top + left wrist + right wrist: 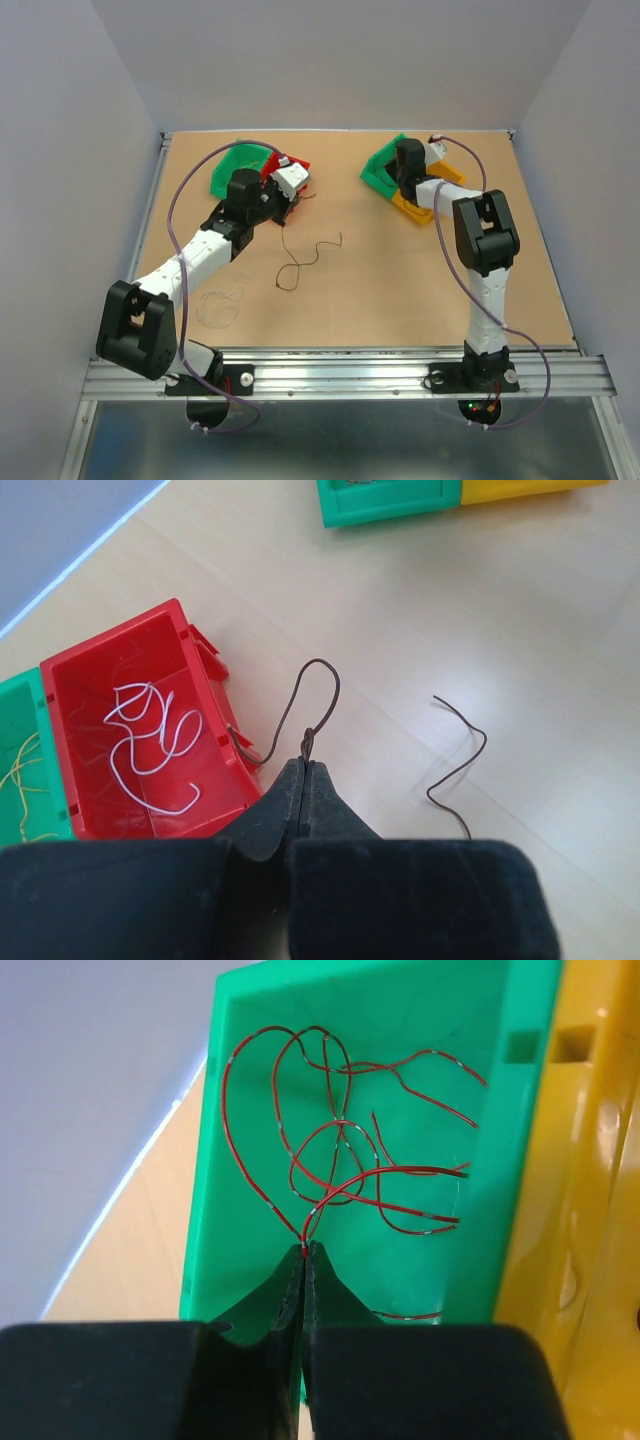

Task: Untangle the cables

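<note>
Since each colour seems to get its own bin, left gripper (pixel 305 765) is pinched fully closed on a thin brown curly wire (pixel 322 661), just beside the red plastic bin (pixel 110 638) holding white strands (pixel 128 702). Right gripper (pixel 305 1252) is likewise closed, nipping a hair-thin red wire (pixel 318 1208) inside the green plastic bin (pixel 215 1190); lifted or resting, hard to say.

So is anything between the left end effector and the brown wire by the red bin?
Nothing visible does. The left end effector is shut on the brown wire, pinching it at the tips, and the wire's loop sticks out beyond them, beside the red bin.
</note>
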You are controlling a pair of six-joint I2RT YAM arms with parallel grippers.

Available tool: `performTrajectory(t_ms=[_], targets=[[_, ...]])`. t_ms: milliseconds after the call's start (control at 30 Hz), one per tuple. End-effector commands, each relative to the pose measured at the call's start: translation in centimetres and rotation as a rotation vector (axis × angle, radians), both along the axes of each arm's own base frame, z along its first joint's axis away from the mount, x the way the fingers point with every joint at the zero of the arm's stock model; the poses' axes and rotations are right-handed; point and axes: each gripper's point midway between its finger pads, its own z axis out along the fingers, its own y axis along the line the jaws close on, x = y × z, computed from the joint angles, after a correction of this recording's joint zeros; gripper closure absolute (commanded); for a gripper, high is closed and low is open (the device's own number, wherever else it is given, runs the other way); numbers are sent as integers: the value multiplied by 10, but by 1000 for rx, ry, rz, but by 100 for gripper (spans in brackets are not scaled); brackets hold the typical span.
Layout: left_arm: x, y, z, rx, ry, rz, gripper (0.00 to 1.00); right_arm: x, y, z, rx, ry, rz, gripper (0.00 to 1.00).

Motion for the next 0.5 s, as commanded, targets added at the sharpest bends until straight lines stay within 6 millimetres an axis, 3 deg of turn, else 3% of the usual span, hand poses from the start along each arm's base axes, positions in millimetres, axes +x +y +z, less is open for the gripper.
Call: performTrajectory(t_ms=[0,100,133,200,233,267,300,467], targets=[[9,-6,29,-34,-65,-16,100,15,-6,13,-195,29,-41,99],[10,-5,28,-33,-62,-13,100,14,-6,8,-302,65,-73,99],[10,-5,28,-33,-64,-13,100,23,-3,21,-317,44,-85,99],[9,-6,28,-33,-63,-16,100,23,0,3,-407,114,-77,99],[9,-6,28,-35,-61,-17,100,26,2,16,-419,106,-81,99],[10,-5,27,-33,-59,-14,100,28,4,4,-448,131,-75,98],[10,-6,27,-33,-59,-17,100,33,6,16,-475,121,-85,97],[10,-7,24,-28,-49,-21,100,38,9,8,-533,147,-69,96]])
